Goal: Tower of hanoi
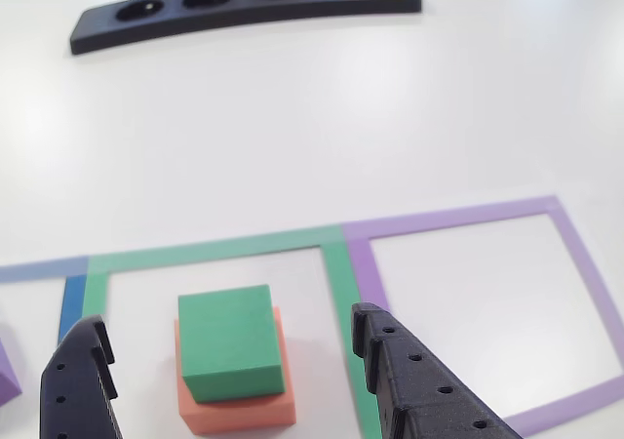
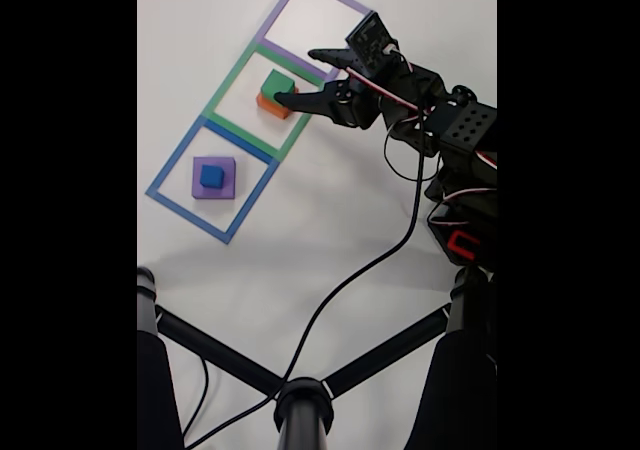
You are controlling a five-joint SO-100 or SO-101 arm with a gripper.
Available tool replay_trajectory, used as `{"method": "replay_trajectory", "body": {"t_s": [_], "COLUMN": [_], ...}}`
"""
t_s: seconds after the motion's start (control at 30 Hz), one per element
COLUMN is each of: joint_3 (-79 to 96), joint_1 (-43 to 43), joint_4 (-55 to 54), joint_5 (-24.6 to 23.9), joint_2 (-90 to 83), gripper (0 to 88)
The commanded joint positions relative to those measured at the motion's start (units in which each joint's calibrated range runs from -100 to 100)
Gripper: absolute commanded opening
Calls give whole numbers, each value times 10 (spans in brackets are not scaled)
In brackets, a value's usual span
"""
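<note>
Fixed view: wide-open, empty gripper [image 2: 297, 77] partly hides green block [image 2: 275, 84] stacked on salmon-orange block [image 2: 272, 109].

One view looks close and low from behind the gripper [image 1: 229, 346]; the fixed view looks down from high, both sharing the taped squares [image 2: 250, 100].

Black four-holed bar [image 1: 244, 8] beyond taped outlines [image 1: 341, 236]
</note>
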Motion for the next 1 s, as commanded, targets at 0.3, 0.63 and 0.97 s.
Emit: {"method": "replay_trajectory", "body": {"t_s": [0.3,0.63,0.97], "joint_3": [53,29,-14], "joint_1": [-18,-16,-24], "joint_4": [-381,-507,-538], "joint_5": [6,6,6], "joint_2": [275,436,501], "gripper": [285,282,282]}}
